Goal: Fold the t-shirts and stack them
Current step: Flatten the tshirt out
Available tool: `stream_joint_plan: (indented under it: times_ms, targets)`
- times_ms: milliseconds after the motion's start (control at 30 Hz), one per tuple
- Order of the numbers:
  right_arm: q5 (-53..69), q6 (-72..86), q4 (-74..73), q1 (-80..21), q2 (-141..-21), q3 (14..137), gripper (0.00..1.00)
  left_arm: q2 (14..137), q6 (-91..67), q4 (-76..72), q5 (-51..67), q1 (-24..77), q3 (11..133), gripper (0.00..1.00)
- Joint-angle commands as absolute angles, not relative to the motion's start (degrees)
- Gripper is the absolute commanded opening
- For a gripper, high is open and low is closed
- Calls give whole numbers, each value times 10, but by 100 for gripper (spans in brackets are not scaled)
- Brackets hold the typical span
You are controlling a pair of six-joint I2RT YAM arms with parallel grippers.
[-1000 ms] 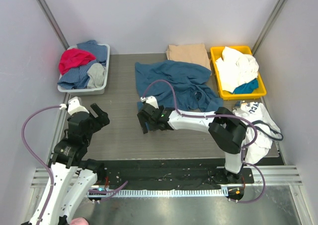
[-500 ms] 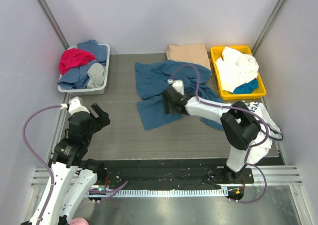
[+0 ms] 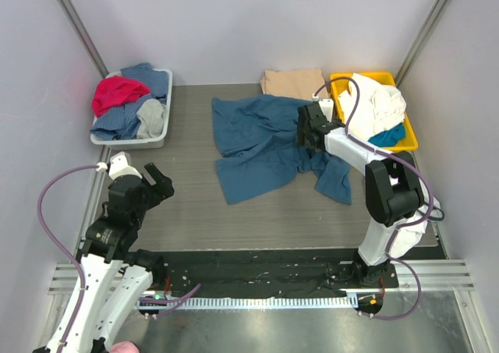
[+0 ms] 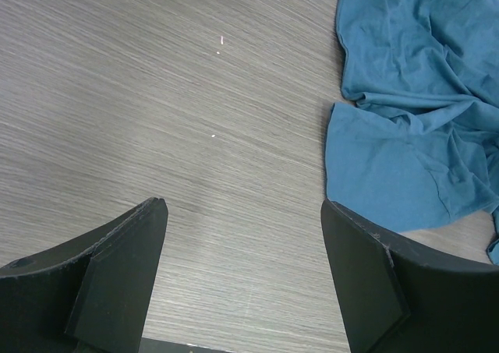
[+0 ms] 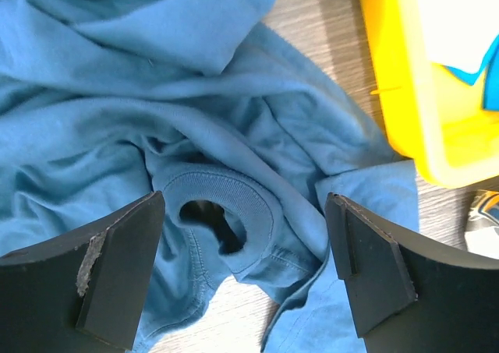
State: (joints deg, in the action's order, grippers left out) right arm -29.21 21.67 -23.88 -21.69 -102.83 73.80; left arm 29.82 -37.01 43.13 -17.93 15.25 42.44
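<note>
- Right gripper [image 5: 243, 199] had swung from table centre to the far right; fingers released, hovering above the teal t-shirt [image 3: 257, 139];
- teal t-shirt lay crumpled mid-table, just beside the yellow bin [image 3: 337, 88]; tan t-shirt [image 3: 294, 82] folded behind it;
- left gripper [image 4: 243, 205] fingers spread, empty, over the table [image 4: 156, 96].

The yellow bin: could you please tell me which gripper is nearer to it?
Right. The right gripper hangs over the blue shirt, just beside the bin; the left gripper is far off at the near left, beyond the shirt's other side.
</note>
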Motion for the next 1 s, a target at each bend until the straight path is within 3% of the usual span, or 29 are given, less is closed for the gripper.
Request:
stream_joint_plan:
  times_ms: [0,133,400,967]
  targets:
    - [-256,217,-223,-216,-1012,729,92,293,-366,420,-176,152,427,85]
    - [-207,221,-200,-234,-965,673,90,294,-367,416,-174,152,425,85]
    - [-214,200,-204,-415,-927,672,91,311,-373,401,-157,151,423,85]
    - [-152,226,-175,-601,-1049,726,90,291,-377,415,-169,152,415,85]
